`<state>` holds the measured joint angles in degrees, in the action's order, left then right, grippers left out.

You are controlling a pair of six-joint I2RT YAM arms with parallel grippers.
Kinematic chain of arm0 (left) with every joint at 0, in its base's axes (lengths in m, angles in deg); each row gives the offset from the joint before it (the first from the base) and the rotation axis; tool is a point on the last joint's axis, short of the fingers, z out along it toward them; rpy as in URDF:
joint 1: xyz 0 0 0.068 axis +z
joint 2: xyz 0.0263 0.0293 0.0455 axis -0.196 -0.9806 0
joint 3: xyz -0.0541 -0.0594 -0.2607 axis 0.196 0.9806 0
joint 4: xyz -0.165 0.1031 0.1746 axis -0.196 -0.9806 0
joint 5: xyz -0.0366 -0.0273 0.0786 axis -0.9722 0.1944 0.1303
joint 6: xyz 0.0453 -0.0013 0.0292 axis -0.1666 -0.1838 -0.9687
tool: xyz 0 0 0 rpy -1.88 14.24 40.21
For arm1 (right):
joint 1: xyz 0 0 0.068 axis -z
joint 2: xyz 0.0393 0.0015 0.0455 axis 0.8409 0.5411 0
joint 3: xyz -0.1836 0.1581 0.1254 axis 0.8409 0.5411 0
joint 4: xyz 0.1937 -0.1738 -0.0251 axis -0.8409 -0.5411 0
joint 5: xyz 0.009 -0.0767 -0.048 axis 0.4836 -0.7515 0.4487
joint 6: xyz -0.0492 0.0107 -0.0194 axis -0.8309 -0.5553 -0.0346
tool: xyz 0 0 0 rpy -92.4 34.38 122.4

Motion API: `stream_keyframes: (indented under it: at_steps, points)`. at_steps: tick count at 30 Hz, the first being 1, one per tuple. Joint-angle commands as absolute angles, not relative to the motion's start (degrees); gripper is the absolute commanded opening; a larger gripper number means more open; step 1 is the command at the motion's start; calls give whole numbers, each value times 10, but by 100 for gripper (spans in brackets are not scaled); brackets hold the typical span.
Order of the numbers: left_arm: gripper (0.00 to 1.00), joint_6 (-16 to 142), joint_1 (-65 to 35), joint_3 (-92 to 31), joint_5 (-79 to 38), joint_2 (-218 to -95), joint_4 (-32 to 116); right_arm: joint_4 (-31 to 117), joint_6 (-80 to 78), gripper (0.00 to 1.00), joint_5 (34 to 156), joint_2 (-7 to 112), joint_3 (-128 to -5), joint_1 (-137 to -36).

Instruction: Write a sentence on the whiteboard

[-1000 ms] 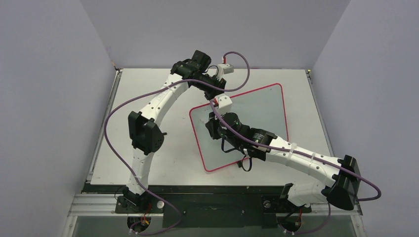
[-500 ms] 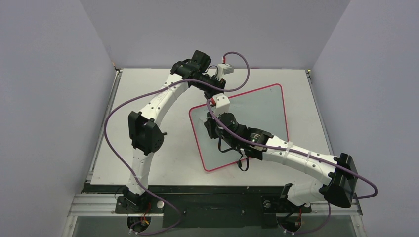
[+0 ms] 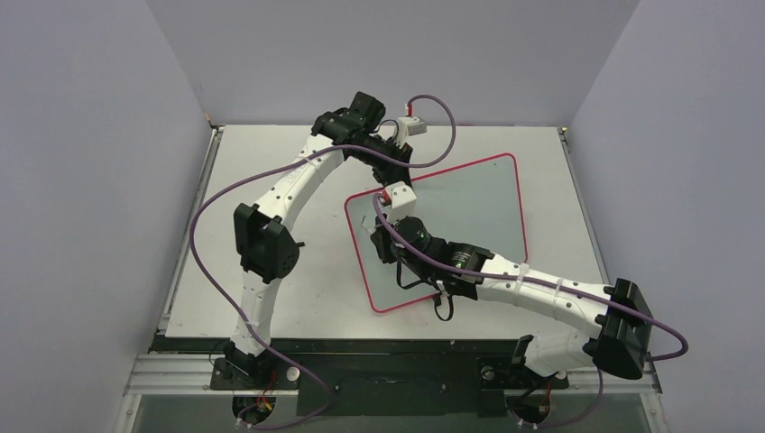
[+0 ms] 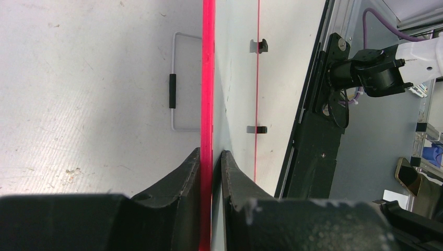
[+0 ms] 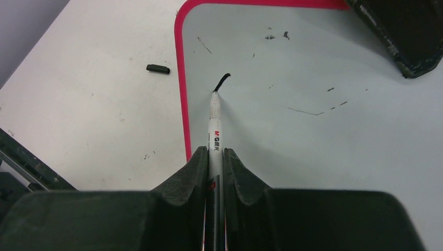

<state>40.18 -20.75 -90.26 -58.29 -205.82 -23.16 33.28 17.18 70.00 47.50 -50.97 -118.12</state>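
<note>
The whiteboard (image 3: 478,203) is white with a thin red rim and is held up at a slant above the table. My left gripper (image 3: 395,187) is shut on its far left rim (image 4: 208,104), one finger on each side of the red edge. My right gripper (image 3: 379,236) is shut on a white marker (image 5: 214,125) near the board's left edge. The marker's tip rests on the whiteboard surface (image 5: 313,130) just inside the rim. A short curved black stroke (image 5: 223,79) runs from the tip. No readable sentence is in view.
A small black piece (image 5: 158,68) lies on the table left of the board. A wire loop with a black sleeve (image 4: 174,89) lies by the rim, and two black tabs (image 4: 258,46) sit along the opposite edge. Faint old marks (image 5: 308,111) dot the board.
My right arm has moved down a little, keeping the marker near the left rim. The left arm and the board have not moved.
</note>
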Motion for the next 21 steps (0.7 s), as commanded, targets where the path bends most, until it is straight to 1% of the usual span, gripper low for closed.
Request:
stream_keyframes:
  at_steps: [1,10,21]
  points:
    - [0,382,-224,-906,-583,-2018,-230,326,185,0,668,463,-482,-1186]
    - [0,383,-224,-907,-581,-2018,-229,306,199,0,653,437,-466,-1209]
    - [0,383,-224,-907,-579,-2019,-230,284,200,0,672,417,-500,-1220]
